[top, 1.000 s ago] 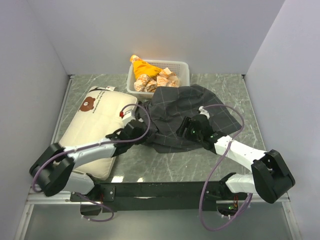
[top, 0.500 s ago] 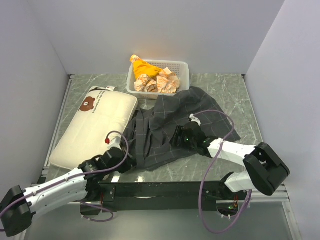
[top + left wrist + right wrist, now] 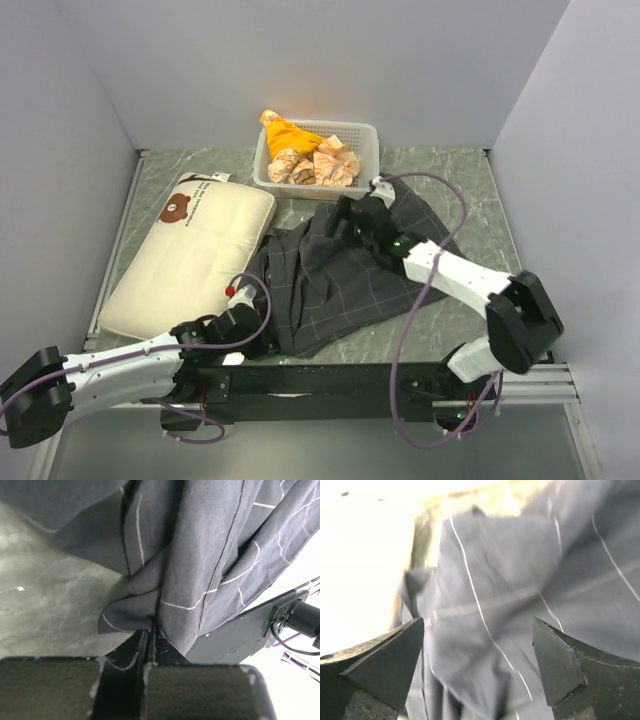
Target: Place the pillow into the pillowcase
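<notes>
The cream pillow (image 3: 190, 250), bear face at its far end, lies flat on the left of the table. Crumpled in the middle is the dark checked pillowcase (image 3: 335, 275), with one edge drawn toward the near side. My left gripper (image 3: 265, 335) sits low at the case's near-left corner. In the left wrist view the left gripper (image 3: 151, 627) is shut on a fold of the pillowcase (image 3: 200, 555). My right gripper (image 3: 348, 213) hovers over the far part of the case. In the right wrist view the right gripper (image 3: 477, 645) stands wide open, with only the pillowcase (image 3: 510, 595) below.
A white mesh basket (image 3: 365, 135) with orange-and-white cloth bundles (image 3: 300, 155) stands at the back, just beyond the pillowcase. Grey walls close in the left, right and back. The black arm mount (image 3: 330, 380) runs along the near edge.
The left arm has swung down to the near edge, dragging the pillowcase's corner with it. The right gripper has moved back toward the basket and its jaws have widened.
</notes>
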